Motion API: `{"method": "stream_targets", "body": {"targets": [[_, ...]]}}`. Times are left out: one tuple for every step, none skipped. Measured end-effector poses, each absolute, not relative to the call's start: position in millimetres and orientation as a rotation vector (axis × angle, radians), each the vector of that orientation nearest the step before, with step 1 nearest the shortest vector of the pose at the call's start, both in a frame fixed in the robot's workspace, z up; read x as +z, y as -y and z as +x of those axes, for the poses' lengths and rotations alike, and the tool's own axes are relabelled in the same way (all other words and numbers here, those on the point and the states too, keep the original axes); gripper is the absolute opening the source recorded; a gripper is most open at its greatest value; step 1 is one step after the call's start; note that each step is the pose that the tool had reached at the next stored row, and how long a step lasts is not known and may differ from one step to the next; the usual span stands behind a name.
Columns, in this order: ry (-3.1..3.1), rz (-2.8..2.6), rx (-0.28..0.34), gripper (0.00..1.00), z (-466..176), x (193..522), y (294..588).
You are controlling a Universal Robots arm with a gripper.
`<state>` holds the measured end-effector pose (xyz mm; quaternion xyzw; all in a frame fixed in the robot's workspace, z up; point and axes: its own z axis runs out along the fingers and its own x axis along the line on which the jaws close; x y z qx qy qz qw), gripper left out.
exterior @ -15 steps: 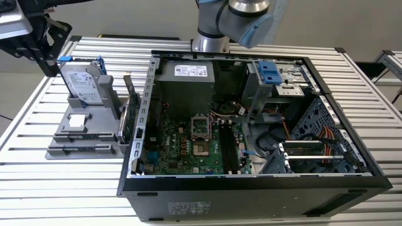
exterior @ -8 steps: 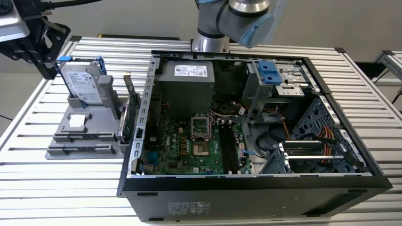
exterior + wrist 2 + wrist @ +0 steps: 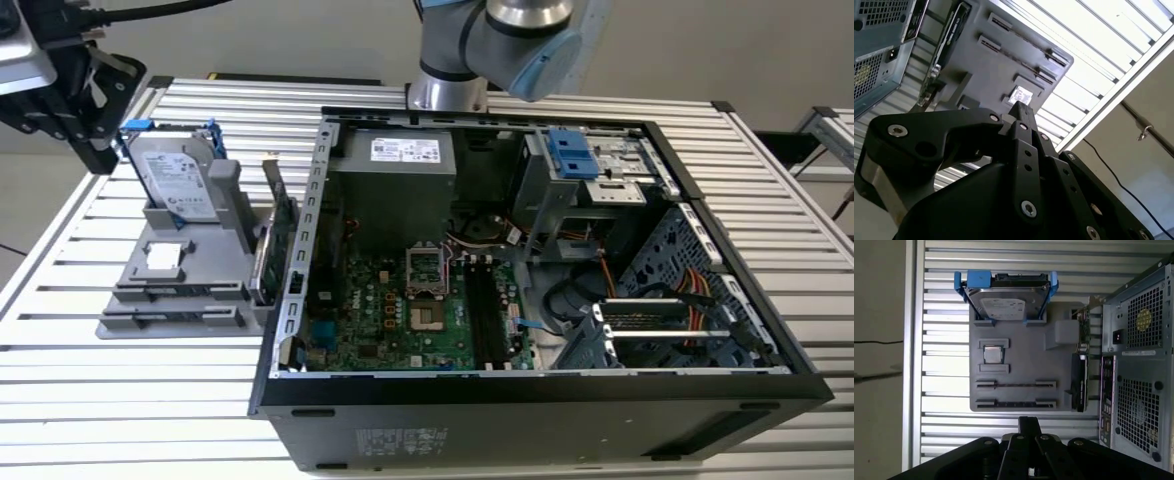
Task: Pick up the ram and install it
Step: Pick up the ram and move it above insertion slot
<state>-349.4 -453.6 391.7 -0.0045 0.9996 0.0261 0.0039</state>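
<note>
Grey holder (image 3: 1019, 347), slotted ram (image 3: 1016, 384), closed jaws apart

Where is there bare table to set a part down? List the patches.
Free: slats on the near side of the holder, at the exterior view's left of the case; a strip beyond the holder. Crowded: the holder itself and inside the case.

One open black computer case (image 3: 534, 415); one grey plastic tray (image 3: 187, 305) at the exterior view's left; one blue-framed silver hard drive (image 3: 176, 185); one green expansion card (image 3: 1084, 332); one small silver chip (image 3: 993, 354); one black gripper (image 3: 1029, 423).
</note>
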Motion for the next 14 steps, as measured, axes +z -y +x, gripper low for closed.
{"method": "stream_targets", "body": {"targets": [[-3.133, -0.014, 0.082, 0.00, -349.3, 391.7, 454.6], [-3.133, -0.014, 0.082, 0.00, -349.3, 391.7, 455.7], [-3.133, -0.014, 0.082, 0.00, -349.3, 391.6, 456.9], [-3.134, -0.014, 0.082, 0.00, -349.3, 391.6, 458.0], [-3.134, -0.014, 0.082, 0.00, -349.3, 391.6, 459.2], [-3.134, -0.014, 0.082, 0.00, -349.3, 391.6, 460.2], [-3.134, -0.014, 0.082, 0.00, -349.3, 391.6, 461.3], [-3.134, -0.014, 0.082, 0.00, -349.3, 391.6, 462.3], [-3.135, -0.014, 0.082, 0.00, -349.3, 391.6, 463.2], [-3.135, -0.014, 0.082, 0.00, -349.3, 391.6, 463.9], [-3.135, -0.014, 0.082, 0.00, -349.3, 391.6, 464.4], [-3.135, -0.014, 0.082, 0.00, -349.4, 391.6, 464.5], [-3.135, -0.014, 0.082, 0.00, -349.4, 391.6, 464.5], [-3.135, -0.014, 0.082, 0.00, -349.3, 391.6, 464.6]]}}
